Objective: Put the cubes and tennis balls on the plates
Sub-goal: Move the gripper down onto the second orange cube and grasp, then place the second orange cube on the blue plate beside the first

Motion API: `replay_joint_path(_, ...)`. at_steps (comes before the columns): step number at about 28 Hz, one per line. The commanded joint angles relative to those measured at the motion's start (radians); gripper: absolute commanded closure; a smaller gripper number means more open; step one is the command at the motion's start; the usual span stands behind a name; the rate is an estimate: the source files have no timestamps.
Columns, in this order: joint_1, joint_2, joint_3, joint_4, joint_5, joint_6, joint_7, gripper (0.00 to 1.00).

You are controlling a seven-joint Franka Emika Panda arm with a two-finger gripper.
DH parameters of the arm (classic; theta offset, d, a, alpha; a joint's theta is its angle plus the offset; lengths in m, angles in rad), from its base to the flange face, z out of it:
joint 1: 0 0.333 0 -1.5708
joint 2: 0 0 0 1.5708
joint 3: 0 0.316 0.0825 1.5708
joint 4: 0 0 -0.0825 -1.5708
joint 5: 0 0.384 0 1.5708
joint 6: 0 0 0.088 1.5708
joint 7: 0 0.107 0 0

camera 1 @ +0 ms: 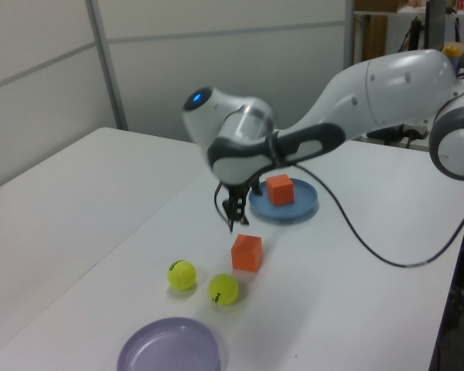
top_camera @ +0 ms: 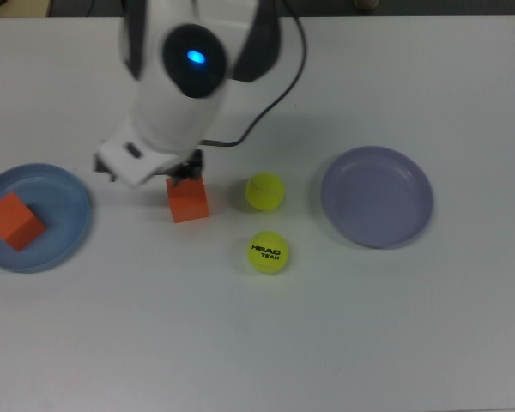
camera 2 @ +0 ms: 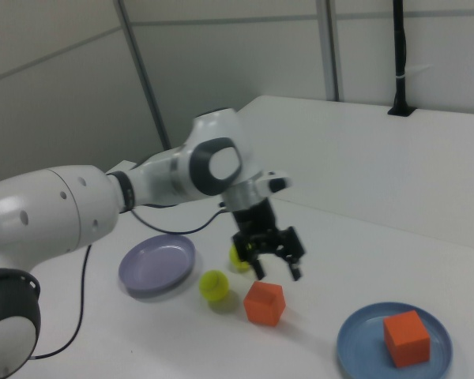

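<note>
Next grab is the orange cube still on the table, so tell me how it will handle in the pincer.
The cube on the table has flat faces, so it probably will not roll. Its matte, foam-like surface suggests it is light and slightly squashy. The open pincer looks wide enough to straddle it.

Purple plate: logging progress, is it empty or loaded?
Empty. The purple plate shows only bare surface in the top view; both tennis balls sit on the table.
</note>
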Motion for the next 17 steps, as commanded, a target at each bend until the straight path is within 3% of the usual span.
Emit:
replay_joint_path(1, 0.080, -0.007, -0.014, -0.024, 0.011, -0.093, -0.009, 0.00)
replay_joint_path(10, 0.095, 0.060, -0.014, -0.031, -0.007, -0.084, -0.004, 0.00)
replay_joint_path(13, 0.095, 0.086, -0.014, -0.028, -0.055, -0.062, -0.003, 0.00)
replay_joint_path(17, 0.095, 0.109, -0.019, -0.028, -0.062, -0.038, -0.003, 0.00)
